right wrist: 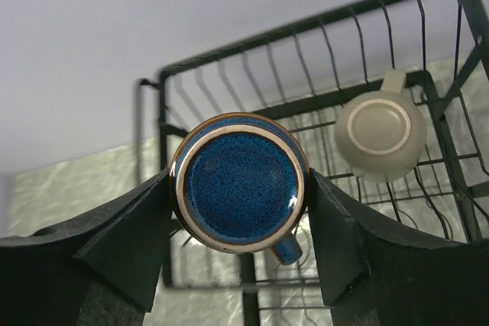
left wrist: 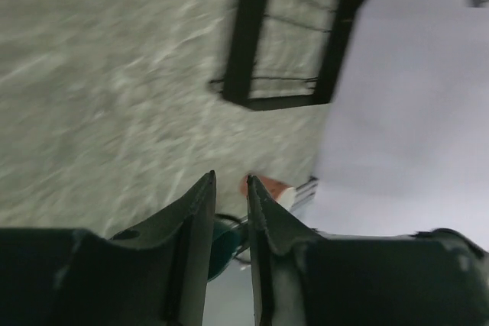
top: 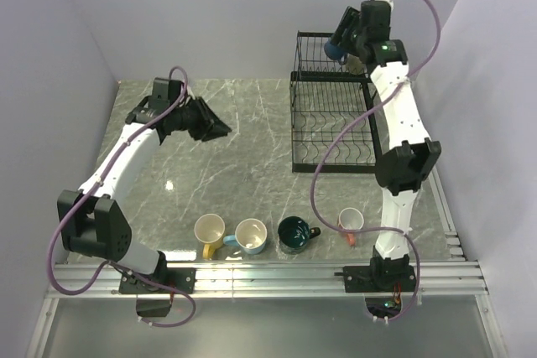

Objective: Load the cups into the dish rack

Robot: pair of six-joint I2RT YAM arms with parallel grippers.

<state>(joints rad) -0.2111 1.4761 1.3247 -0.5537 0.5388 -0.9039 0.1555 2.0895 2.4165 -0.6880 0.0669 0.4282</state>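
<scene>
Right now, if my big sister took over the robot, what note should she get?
Left gripper: jaws only a narrow gap apart, holding nothing, above the bare table.
Right gripper: shut on the dark blue mug, held up at the upper basket of the dish rack.
Done: the olive-grey mug sits upside down in the upper basket.
Left to do: set the dark blue mug in, then load the yellow mug, light blue mug, dark teal mug and orange-pink mug, all standing along the near table edge.
</scene>
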